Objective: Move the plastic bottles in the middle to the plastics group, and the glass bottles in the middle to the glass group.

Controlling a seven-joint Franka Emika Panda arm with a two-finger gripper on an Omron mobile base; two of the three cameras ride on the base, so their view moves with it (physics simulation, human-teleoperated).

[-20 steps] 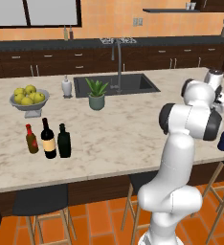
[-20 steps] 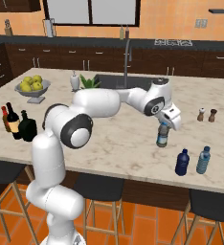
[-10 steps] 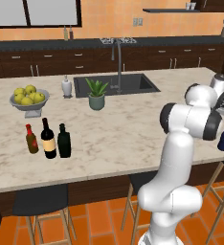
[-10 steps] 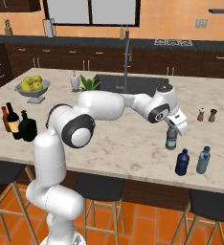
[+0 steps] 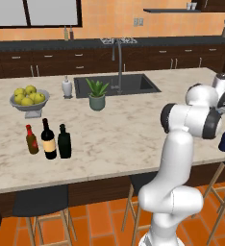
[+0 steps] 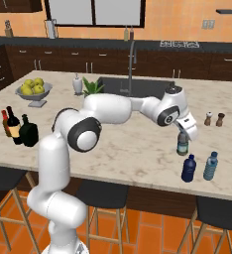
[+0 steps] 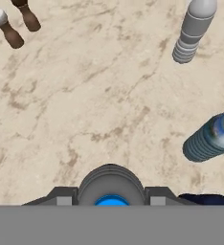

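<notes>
Gripper (image 6: pixel 183 137) holds clear water bottle (image 6: pixel 182 144) upright, cap topmost.

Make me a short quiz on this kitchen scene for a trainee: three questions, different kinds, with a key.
1. True or false: the green-black bottle stands right beside the wine bottle.
2. What lies in the bowl? A) yellow-green fruit B) bottles C) a plant
3. Fill in: the gripper is shut on a ____.
Key: 1 true; 2 A; 3 water bottle.
</notes>
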